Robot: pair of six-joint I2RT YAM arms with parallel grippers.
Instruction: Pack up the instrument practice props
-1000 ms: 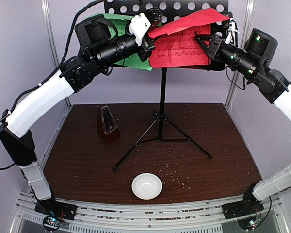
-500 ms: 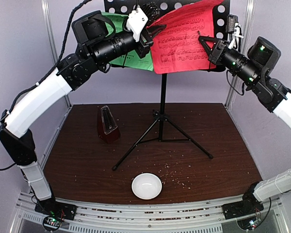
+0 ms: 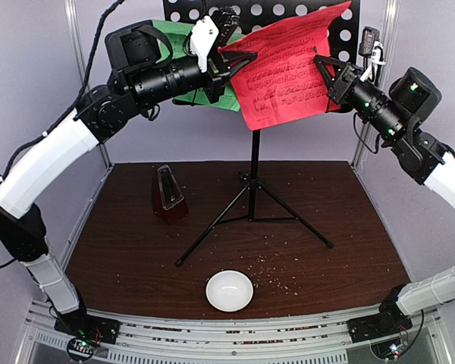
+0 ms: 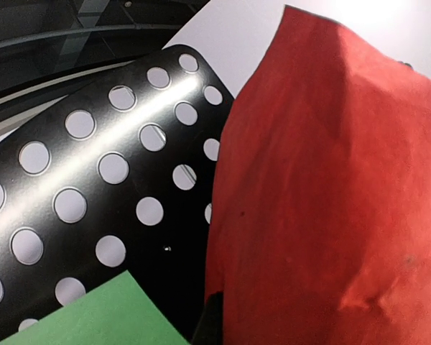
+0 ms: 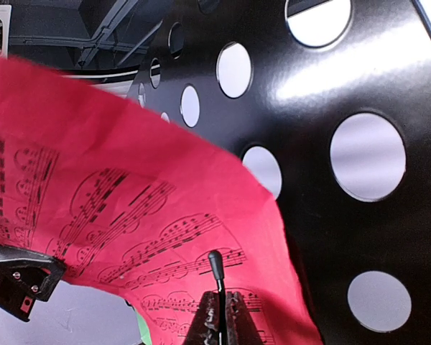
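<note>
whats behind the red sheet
Behind the red sheet is the black perforated music stand desk, with the green sheet beside it. The stretch of desk the red sheet covers cannot be seen.

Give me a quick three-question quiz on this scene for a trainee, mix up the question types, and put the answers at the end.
1. Fill in: the green sheet rests against the black perforated desk of the ____.
2. Multiple choice: which sheet are the left gripper and right gripper both shut on? A) green sheet B) red sheet C) neither
3. True or false: the metronome stands upright on the table, apart from the white bowl.

Key: 1 music stand; 2 C; 3 true.
</note>
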